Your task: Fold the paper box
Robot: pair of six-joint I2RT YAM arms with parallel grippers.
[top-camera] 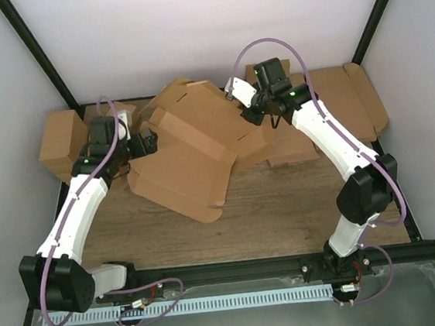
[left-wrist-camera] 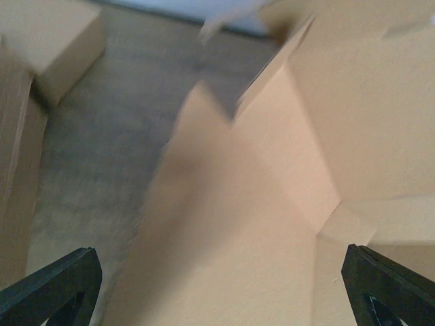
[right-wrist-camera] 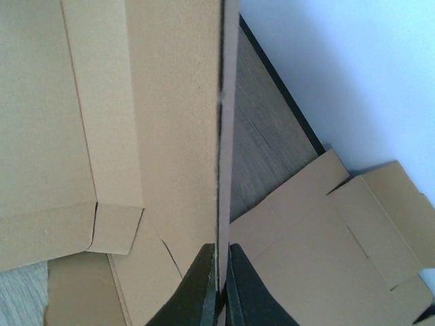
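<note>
Wooden surface [top-camera: 285, 210] carries the half-formed paper box [top-camera: 186, 158] near its rear edge, centre. Right pincer [right-wrist-camera: 221, 261] clamps a thin panel edge; left pincer [top-camera: 144, 143] stands wide, empty, at the box side nearer the left edge. Risk: pulling on this one-edge grip may tear or release the panel.

Bright, even light falls from above. The white enclosure walls [top-camera: 187, 26] look washed out, and the brown die-cut cardboard box [top-camera: 193, 154] throws only a soft shadow onto the wooden tabletop [top-camera: 285, 210]. The left wrist view is heavily blurred; the right wrist view is sharper.
</note>
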